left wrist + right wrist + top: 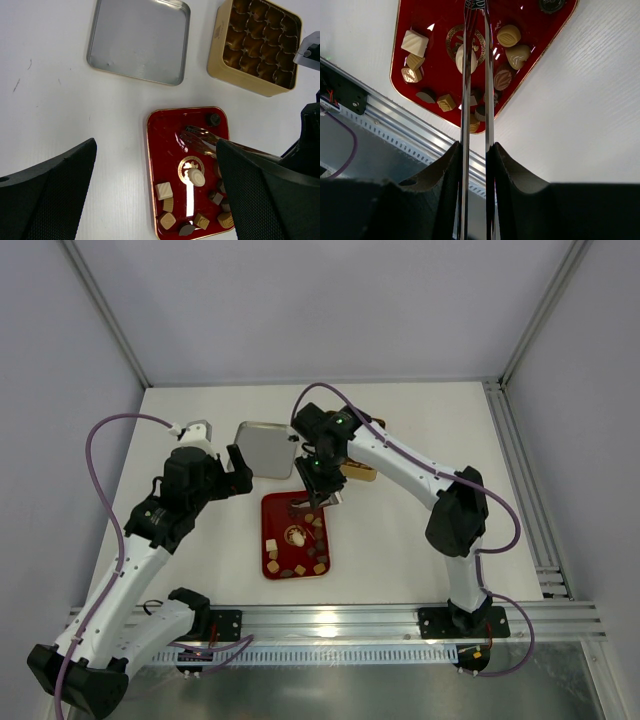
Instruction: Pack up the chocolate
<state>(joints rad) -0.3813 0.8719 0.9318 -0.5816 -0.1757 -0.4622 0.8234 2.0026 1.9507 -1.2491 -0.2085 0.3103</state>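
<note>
Bench contents, left to right

Left gripper (240, 472): jaws wide apart, holding nothing, above white table (50, 100), left of centre.
Silver lid (140, 40): upper centre, lying flat.
Red tray (165, 130): centre, carrying chocolate (509, 35), whitish piece (196, 177) mid-tray.
Right gripper (476, 160): clamped on metal tongs (465, 110), blades nearly together over tray; cannot tell whether they pinch a piece.
Gold tin (216, 35): right of lid.

The chocolate (168, 220) is lying loose on the red tray (165, 135): tan cubes (164, 190) and dark brown lumps (216, 197) are clustering toward its near end, a whitish round piece (196, 177) is sitting around the middle, and one dark piece (214, 119) is resting alone in a far corner
</note>
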